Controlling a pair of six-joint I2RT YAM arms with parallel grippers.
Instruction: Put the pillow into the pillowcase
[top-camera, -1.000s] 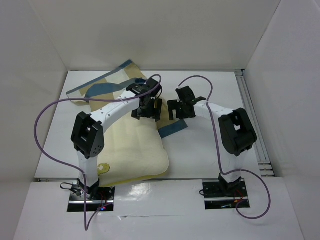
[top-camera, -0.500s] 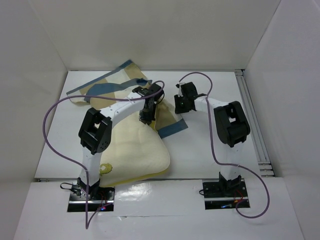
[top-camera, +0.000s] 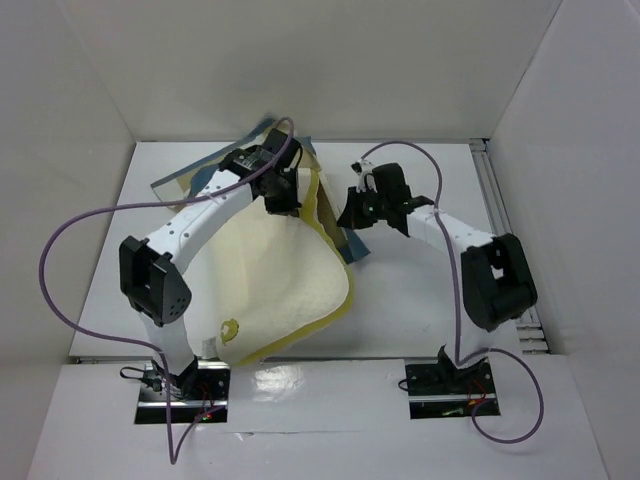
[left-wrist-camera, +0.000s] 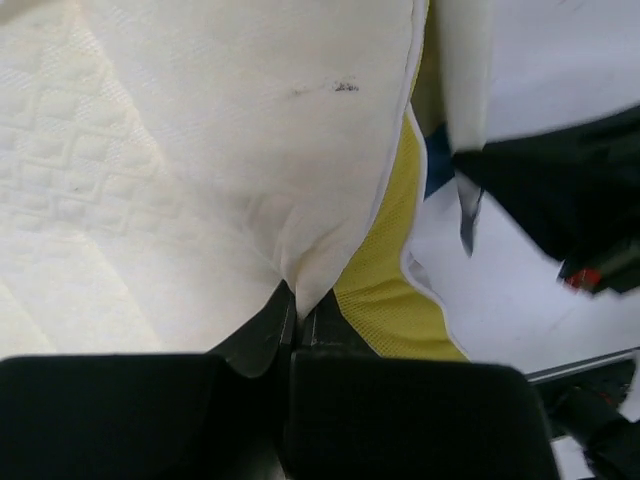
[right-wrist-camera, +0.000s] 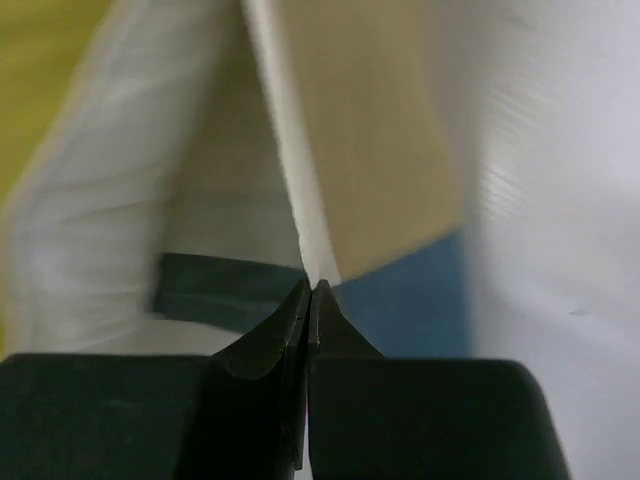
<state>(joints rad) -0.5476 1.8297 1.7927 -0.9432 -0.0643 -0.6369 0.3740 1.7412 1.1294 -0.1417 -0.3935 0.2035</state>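
The cream-yellow pillow (top-camera: 285, 275) lies mid-table with its far edge raised. My left gripper (top-camera: 283, 194) is shut on a pinch of its cream cover (left-wrist-camera: 200, 150) beside the yellow piping (left-wrist-camera: 385, 290); the grip sits at the left gripper (left-wrist-camera: 295, 310). The checked pillowcase (top-camera: 347, 244) lies under and behind the pillow, a blue strip showing at the right and another part at the far left. My right gripper (top-camera: 348, 213) is shut on the pillowcase's edge, and the right gripper (right-wrist-camera: 311, 290) pinches it where tan and blue checks (right-wrist-camera: 385, 150) meet.
A metal rail (top-camera: 505, 240) runs along the table's right side. White walls enclose the table at the back and both sides. Purple cables loop off both arms. The arm bases stand at the near edge.
Both grippers have gone from open to shut. The left one took the pillow's far edge and pulled it up and back. The right one closed on the pillowcase edge.
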